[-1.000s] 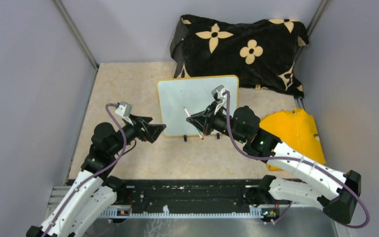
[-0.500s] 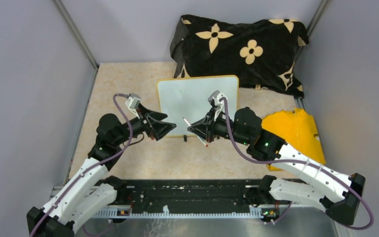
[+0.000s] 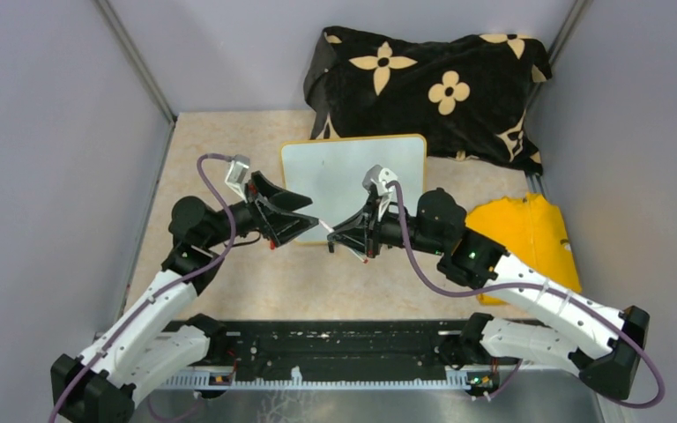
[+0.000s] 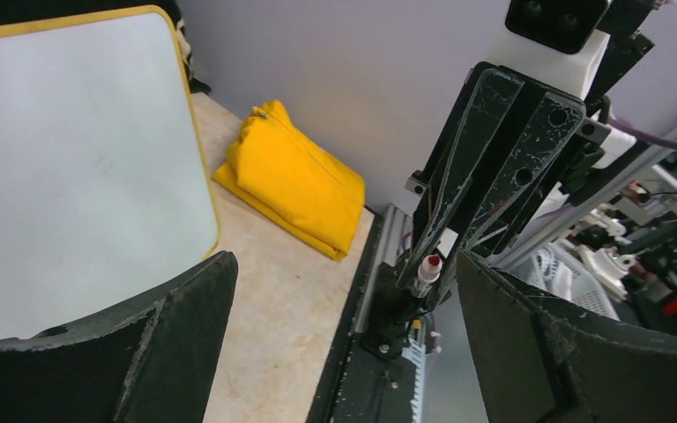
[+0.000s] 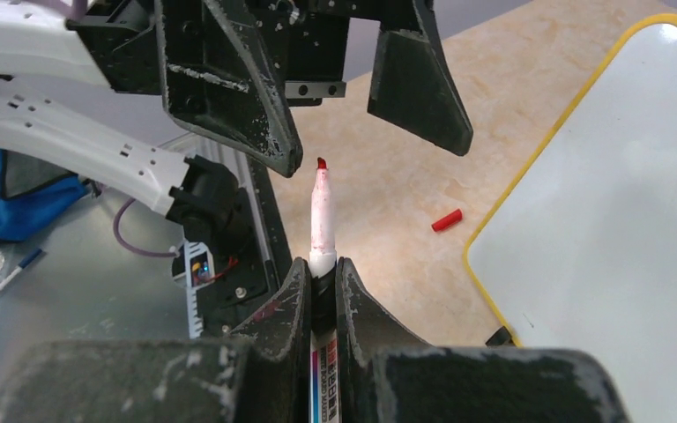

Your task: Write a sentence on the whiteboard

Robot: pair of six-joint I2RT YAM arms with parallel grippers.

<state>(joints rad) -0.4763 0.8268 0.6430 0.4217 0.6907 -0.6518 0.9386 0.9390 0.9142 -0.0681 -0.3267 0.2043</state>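
Glossy whiteboard (image 3: pixel 353 172) prob. light, slick, tippy, so brace at frame; right pincer (image 5: pixel 322 266) pinches marker (image 5: pixel 321 220), left pincer (image 3: pixel 304 216) spread wide.

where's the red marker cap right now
Right wrist view: the red cap lies on the beige table, just outside the yellow frame of the whiteboard, beside its near left corner.

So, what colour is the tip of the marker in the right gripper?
The marker tip is red; the right wrist view shows it best.
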